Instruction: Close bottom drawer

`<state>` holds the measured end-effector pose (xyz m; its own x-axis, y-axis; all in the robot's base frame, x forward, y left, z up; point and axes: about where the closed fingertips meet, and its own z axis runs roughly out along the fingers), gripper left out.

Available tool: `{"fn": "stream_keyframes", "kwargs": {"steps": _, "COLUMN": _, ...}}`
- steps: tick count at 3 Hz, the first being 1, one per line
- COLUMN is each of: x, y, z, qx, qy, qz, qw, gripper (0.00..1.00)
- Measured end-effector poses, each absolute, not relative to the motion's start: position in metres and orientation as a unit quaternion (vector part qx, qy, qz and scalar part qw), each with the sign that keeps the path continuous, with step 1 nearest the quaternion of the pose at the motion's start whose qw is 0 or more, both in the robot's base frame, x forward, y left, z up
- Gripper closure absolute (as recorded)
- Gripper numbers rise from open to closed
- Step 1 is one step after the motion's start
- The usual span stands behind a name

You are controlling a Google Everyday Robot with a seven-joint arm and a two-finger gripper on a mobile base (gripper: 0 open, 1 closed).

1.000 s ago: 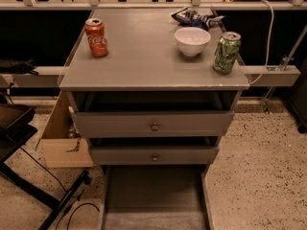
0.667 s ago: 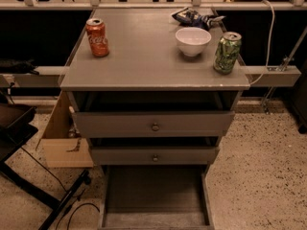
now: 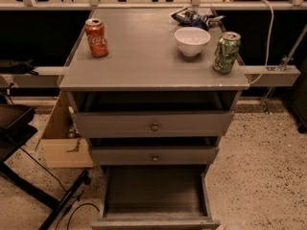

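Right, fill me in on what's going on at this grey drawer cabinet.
The bottom drawer is being pushed in; the robot's gripper is out of view. The bottom drawer, the lowest grey wooden one with a long flat tray, is pulled far out and not yet closed. The middle grey drawer and the top grey drawer above it sit much further in. On the grey cabinet top stand a red soda can, a white round bowl and a green drinks can.

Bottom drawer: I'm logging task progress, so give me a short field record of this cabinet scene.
bottom drawer: pulled far out, tray bare, not closed
middle drawer: front set well behind the bottom one's
top drawer: likewise
cabinet top: red can, white bowl, green can, crumpled bag
tool: not in view
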<state>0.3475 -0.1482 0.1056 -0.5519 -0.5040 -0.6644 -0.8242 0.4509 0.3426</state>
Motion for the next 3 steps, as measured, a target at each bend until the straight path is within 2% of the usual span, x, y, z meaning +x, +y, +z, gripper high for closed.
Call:
{"fn": "stream_keyframes", "kwargs": {"steps": 1, "x": 0.387, "y": -0.14, "z": 0.127, "qx": -0.421, "qy": 0.799, "qz": 0.332, "qw": 0.271, "gripper": 1.0}}
{"fn": "stream_keyframes", "kwargs": {"steps": 2, "x": 0.385, "y": -0.14, "z": 0.127, "qx": -0.421, "qy": 0.799, "qz": 0.332, "qw": 0.271, "gripper": 1.0}}
{"fn": "stream_keyframes", "kwargs": {"steps": 3, "x": 0.428, "y": -0.129, "z": 0.148, "qx": -0.434, "qy": 0.78, "qz": 0.336, "qw": 0.3, "gripper": 1.0}}
